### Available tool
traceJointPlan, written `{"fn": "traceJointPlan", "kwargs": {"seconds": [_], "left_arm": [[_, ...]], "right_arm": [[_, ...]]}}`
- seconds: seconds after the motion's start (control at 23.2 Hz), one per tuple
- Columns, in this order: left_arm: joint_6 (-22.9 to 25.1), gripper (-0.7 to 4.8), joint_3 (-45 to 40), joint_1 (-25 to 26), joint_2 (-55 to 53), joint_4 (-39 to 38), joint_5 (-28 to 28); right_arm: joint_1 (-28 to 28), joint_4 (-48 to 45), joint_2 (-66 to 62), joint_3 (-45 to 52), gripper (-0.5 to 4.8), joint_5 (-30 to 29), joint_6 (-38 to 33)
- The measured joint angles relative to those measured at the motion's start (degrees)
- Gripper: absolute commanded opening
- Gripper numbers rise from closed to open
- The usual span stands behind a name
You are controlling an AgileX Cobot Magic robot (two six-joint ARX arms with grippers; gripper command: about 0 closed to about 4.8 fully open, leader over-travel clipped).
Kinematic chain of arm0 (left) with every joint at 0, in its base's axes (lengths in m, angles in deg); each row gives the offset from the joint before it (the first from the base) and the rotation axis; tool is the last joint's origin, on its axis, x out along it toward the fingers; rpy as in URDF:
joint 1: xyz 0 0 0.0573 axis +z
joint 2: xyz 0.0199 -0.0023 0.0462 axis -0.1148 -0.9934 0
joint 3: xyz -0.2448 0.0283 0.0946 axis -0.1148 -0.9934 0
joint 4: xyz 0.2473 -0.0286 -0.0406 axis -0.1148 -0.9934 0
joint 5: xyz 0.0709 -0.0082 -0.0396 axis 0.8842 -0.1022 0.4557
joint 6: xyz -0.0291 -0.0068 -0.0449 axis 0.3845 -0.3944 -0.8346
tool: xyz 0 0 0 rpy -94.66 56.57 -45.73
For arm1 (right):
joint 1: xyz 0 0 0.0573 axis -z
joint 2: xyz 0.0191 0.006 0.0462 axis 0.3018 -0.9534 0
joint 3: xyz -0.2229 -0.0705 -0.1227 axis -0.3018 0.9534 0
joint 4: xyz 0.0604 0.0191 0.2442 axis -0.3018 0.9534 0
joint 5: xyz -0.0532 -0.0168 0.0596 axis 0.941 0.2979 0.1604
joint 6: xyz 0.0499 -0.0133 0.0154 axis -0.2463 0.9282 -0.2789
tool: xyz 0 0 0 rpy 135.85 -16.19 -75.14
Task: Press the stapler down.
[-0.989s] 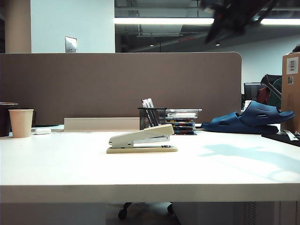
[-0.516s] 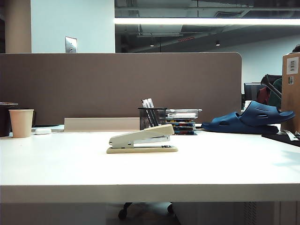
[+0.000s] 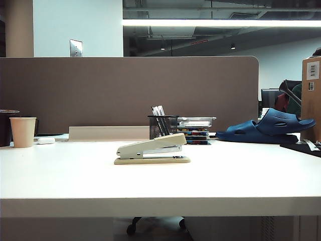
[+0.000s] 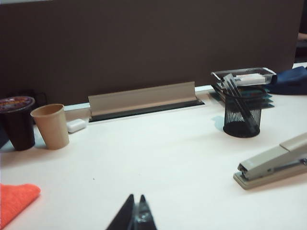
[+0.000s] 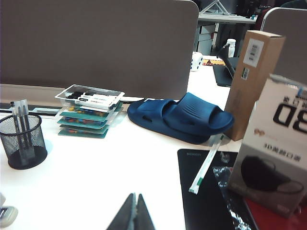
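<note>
The stapler [image 3: 150,148] lies mid-table in the exterior view, beige-grey on a tan base, its hinged top arm raised at the right end; nothing touches it. Neither arm appears in that view. In the left wrist view the stapler [image 4: 276,162] lies well away from my left gripper [image 4: 136,196], whose dark fingertips meet, shut and empty, above bare table. My right gripper [image 5: 135,195] is likewise shut on nothing over the white table, near a black mat.
A mesh pen cup [image 3: 162,126] and stacked trays [image 3: 194,129] stand just behind the stapler. A blue slipper [image 3: 268,128], cardboard box [image 5: 252,81] and black mat [image 5: 206,191] fill the right. Paper cup [image 4: 51,126], dark cup [image 4: 18,122] and orange cloth [image 4: 14,201] sit left.
A blurred dark arm at the upper right of the exterior view one second ago has left the frame, and its shadow on the table has faded. The stapler has not moved.
</note>
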Motion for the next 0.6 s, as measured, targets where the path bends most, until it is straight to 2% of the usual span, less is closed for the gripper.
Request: {"fn": "traceJointPlan", "kwargs": {"seconds": [0.26, 0.6], "left_arm": [[0.0, -0.05, 0.0, 0.0, 0.0, 1.73, 0.0], [0.0, -0.05, 0.0, 0.0, 0.0, 3.04, 0.26]], "right_arm": [[-0.04, -2.54, 15.67, 11.41, -0.09, 0.83, -1.03], [-0.15, -4.44, 25.29, 21.79, -0.09, 1.05, -1.22]]}}
